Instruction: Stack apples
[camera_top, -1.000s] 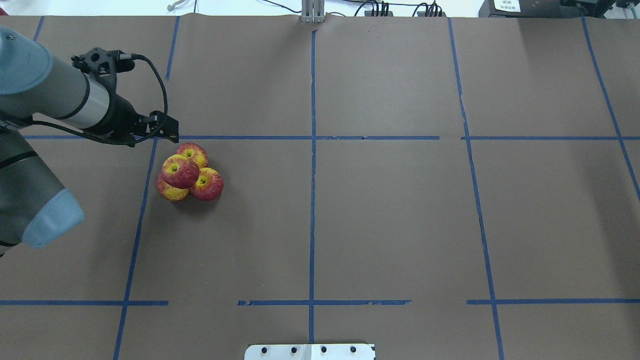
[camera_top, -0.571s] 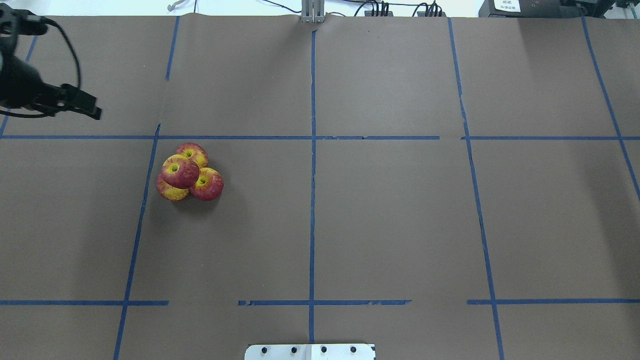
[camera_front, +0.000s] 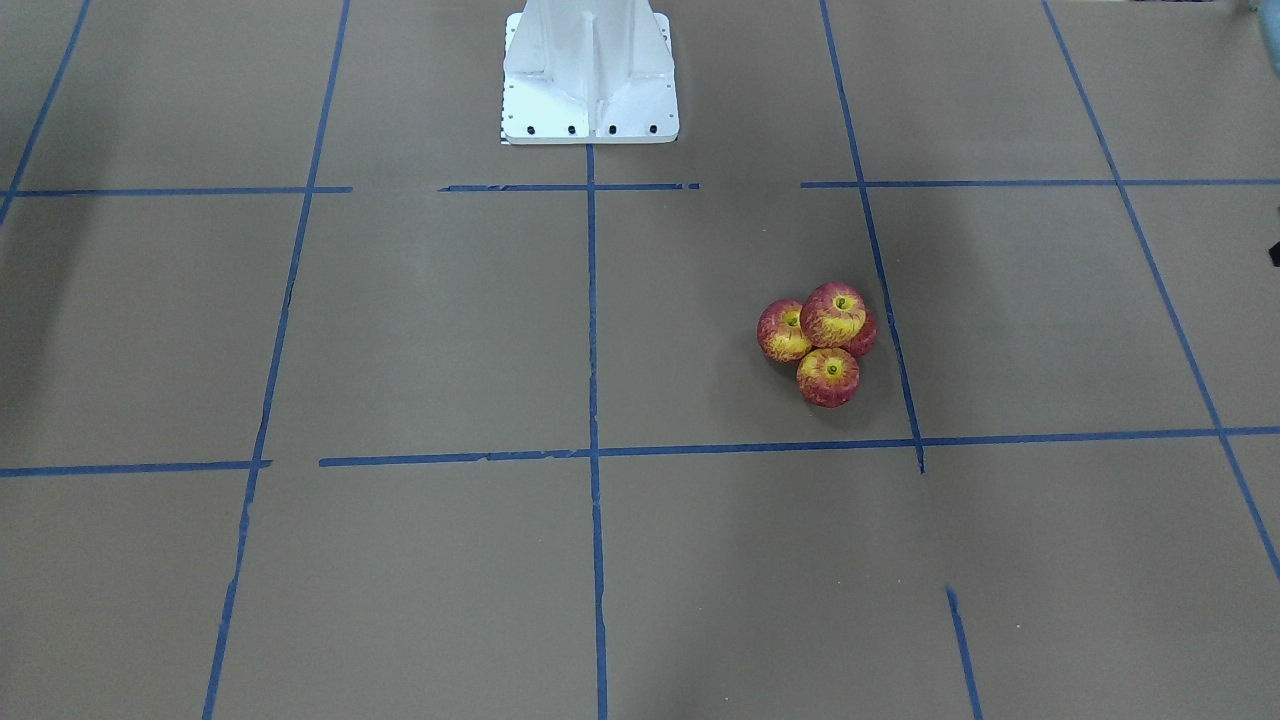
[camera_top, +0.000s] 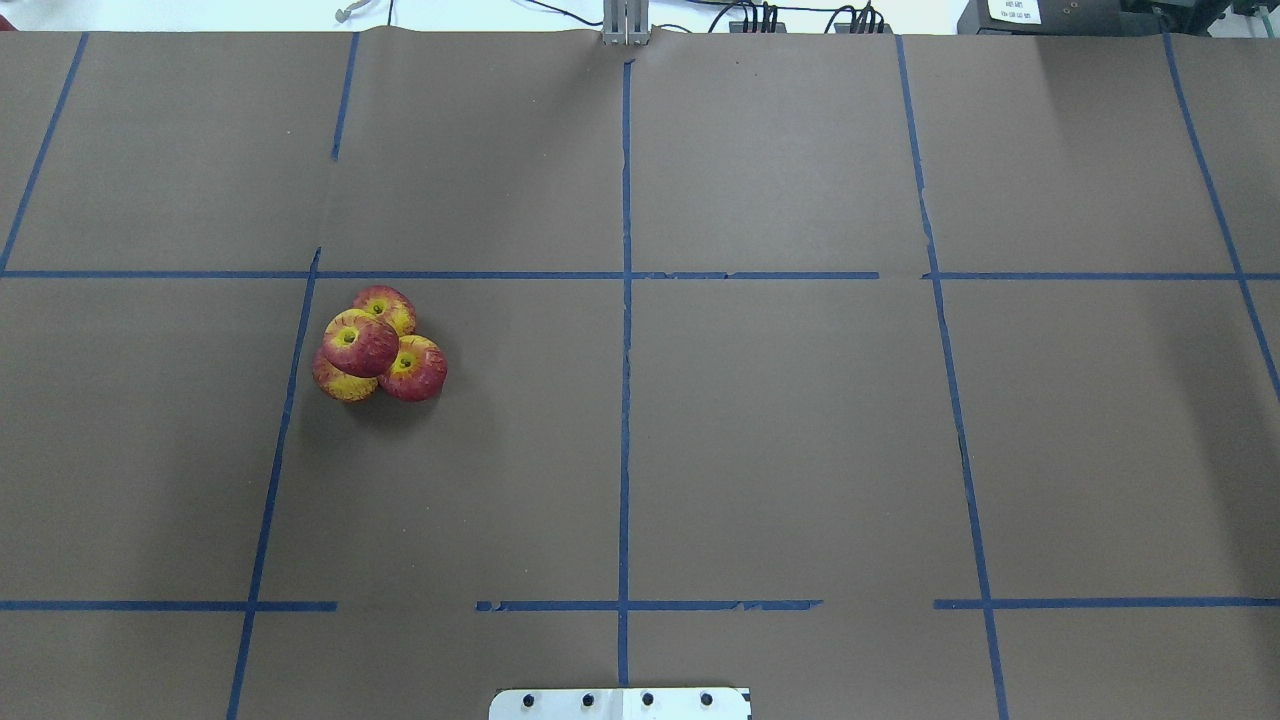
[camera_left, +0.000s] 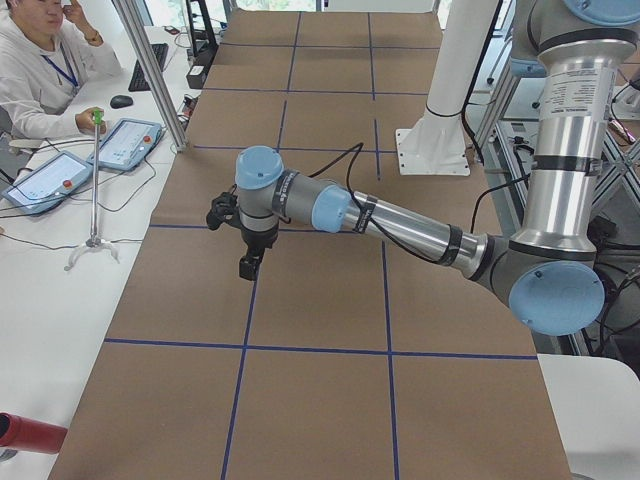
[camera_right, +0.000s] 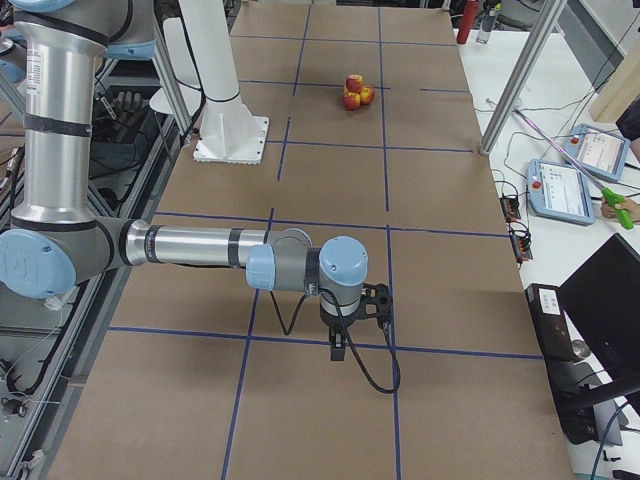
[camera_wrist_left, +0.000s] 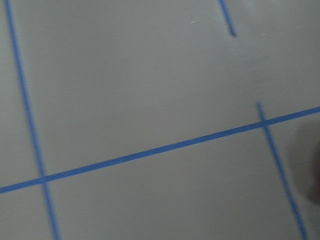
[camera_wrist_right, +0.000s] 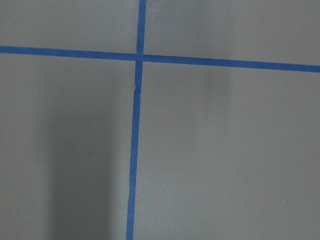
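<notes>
Four red-and-yellow apples (camera_top: 378, 345) sit in a tight pile on the brown paper, left of centre. One apple (camera_top: 360, 342) rests on top of three others (camera_top: 413, 368). The pile also shows in the front-facing view (camera_front: 825, 340) and far off in the right view (camera_right: 354, 91). My left gripper (camera_left: 250, 265) shows only in the left view, pointing down over the paper, away from the pile. My right gripper (camera_right: 338, 345) shows only in the right view, far from the apples. I cannot tell whether either is open or shut.
Blue tape lines mark a grid on the paper. The white robot base (camera_front: 590, 80) stands at the table's middle edge. A metal post (camera_right: 515, 75) and control tablets (camera_right: 560, 190) stand along the operators' side, where a person (camera_left: 40, 70) sits.
My left arm has pulled back to the left, out of the overhead view. The apple pile has not moved.
</notes>
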